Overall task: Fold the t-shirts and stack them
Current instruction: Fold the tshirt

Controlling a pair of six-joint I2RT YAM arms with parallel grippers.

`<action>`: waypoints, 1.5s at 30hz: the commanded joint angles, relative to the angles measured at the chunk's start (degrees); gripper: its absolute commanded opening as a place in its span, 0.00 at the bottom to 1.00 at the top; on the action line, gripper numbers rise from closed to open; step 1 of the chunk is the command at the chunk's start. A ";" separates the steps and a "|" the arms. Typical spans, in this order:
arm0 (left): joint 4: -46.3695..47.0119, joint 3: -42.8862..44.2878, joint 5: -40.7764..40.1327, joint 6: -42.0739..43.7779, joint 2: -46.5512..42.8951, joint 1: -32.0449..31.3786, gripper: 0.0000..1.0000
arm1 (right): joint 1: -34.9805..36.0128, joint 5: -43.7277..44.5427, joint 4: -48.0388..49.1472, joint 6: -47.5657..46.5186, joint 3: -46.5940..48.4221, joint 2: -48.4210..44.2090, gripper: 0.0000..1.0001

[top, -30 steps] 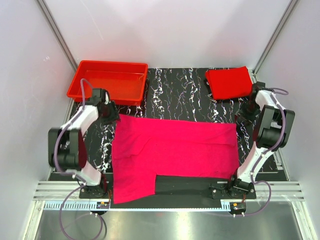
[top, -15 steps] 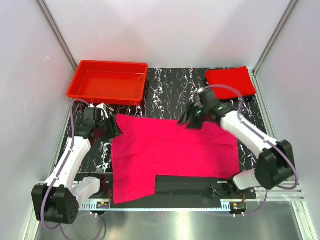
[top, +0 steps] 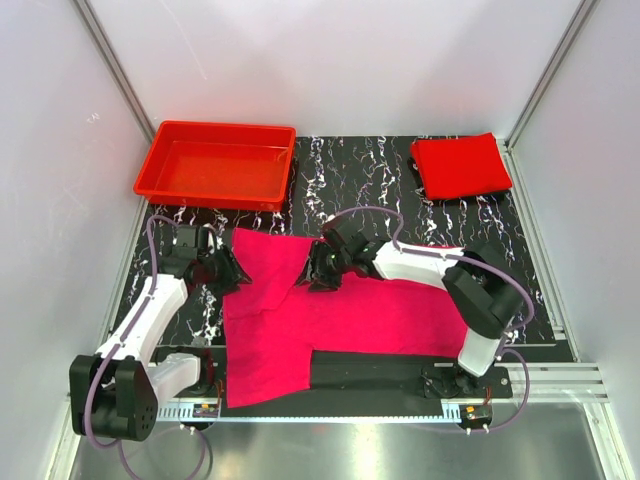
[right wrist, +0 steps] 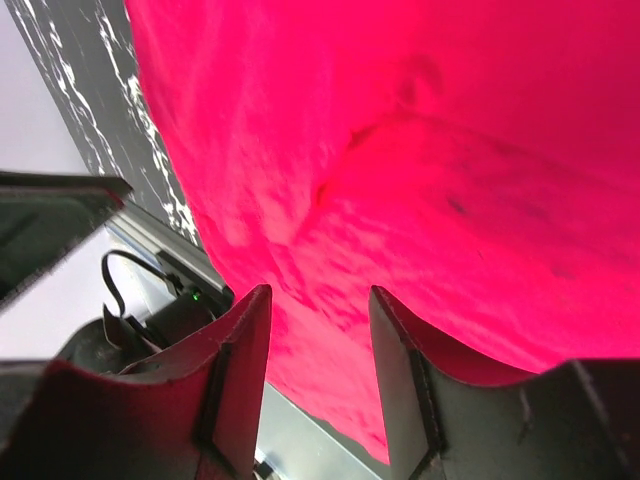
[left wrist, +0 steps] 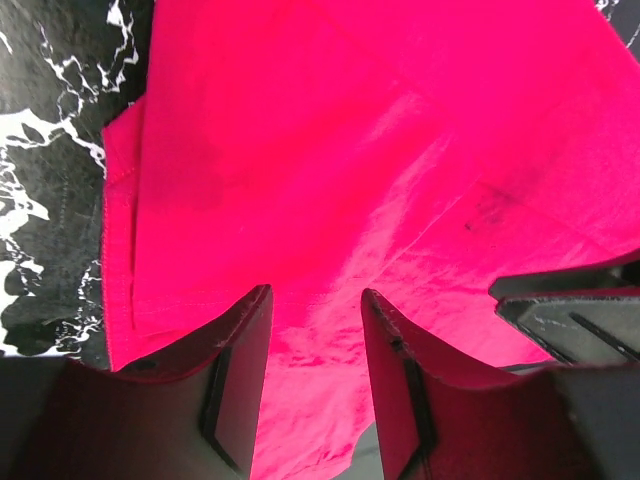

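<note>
T-shirt (top: 380, 312) in magenta lies under the parted left claw (top: 232, 272) and right claw (top: 314, 277).

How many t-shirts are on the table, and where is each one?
2. The pink t-shirt lies spread out in the middle of the table. The red t-shirt sits folded at the far right corner. Another could hide under either, but none shows.
</note>
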 commanded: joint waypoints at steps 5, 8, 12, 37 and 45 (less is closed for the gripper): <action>3.96 -1.68 3.45 -3.23 1.14 0.18 0.45 | 1.02 0.65 6.95 2.16 3.60 5.87 0.50; 4.05 -1.86 3.46 -3.58 2.63 0.27 0.43 | 1.19 -0.23 7.83 1.90 4.40 7.72 0.50; 2.65 -0.28 0.91 -2.62 2.29 0.44 0.43 | 1.28 -1.55 11.52 1.99 5.36 10.27 0.51; -2.54 3.86 -4.19 1.16 -0.09 0.88 0.42 | 1.28 -10.69 24.79 15.34 15.20 18.54 0.50; -3.16 4.83 -5.34 1.16 -0.88 1.06 0.42 | -1.44 -14.99 20.06 16.49 26.37 25.13 0.55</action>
